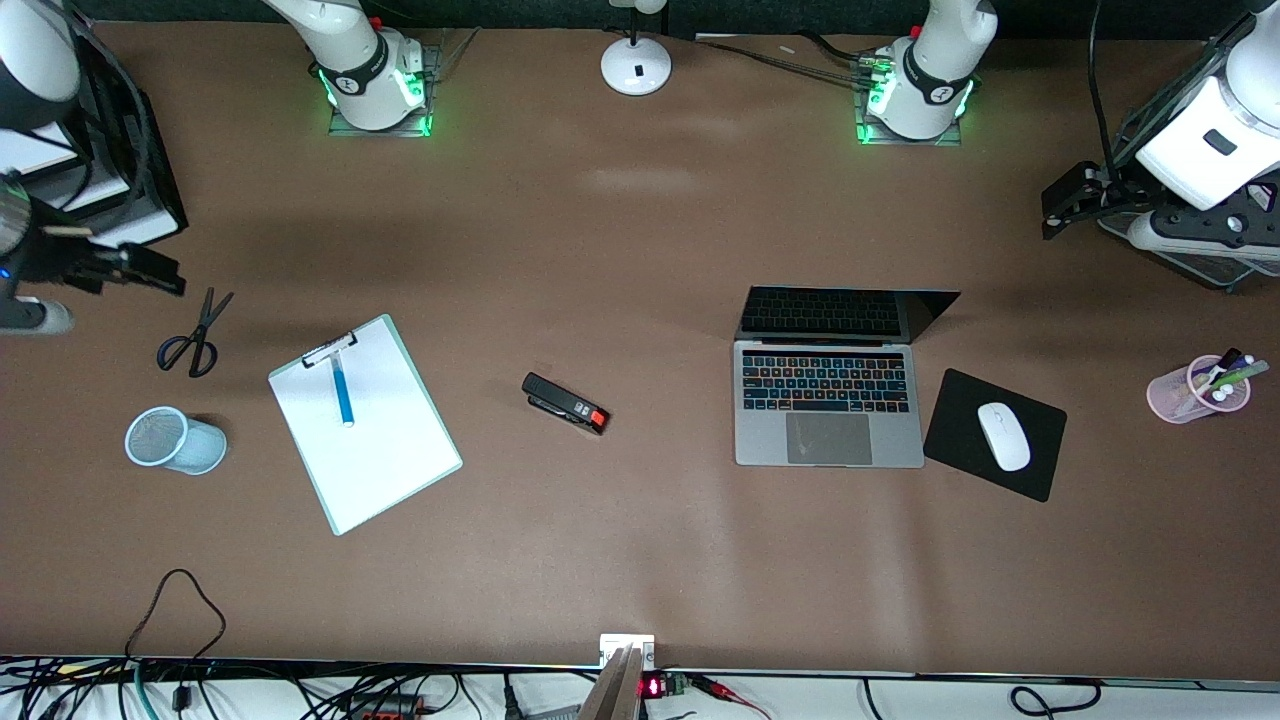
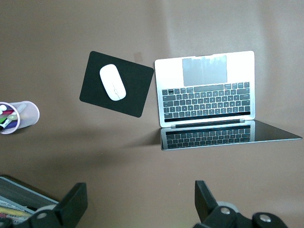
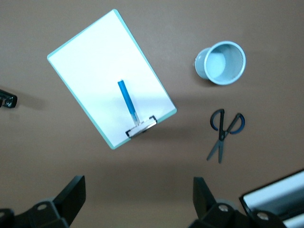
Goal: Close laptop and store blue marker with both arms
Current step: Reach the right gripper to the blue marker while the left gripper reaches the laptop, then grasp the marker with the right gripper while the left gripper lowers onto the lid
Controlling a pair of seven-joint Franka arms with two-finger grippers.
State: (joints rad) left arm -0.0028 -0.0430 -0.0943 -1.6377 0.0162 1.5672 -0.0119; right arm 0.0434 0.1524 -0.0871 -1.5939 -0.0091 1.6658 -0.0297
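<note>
Two grippers wait with jaws wide apart, holding nothing: we see the left gripper (image 2: 137, 209) clear of the open laptop (image 1: 828, 415), the right gripper (image 3: 137, 206) clear of the clipboard (image 1: 365, 425), where the marker (image 1: 343, 389) lies, its long axis running from the clip toward the bench's front edge.

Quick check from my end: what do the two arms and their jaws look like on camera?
Both arms are glossy white with dark grey joint bands; their bases glow green. Cables run to the left arm's base. The left gripper and right gripper each show two black, wedge-shaped jaws.
</note>
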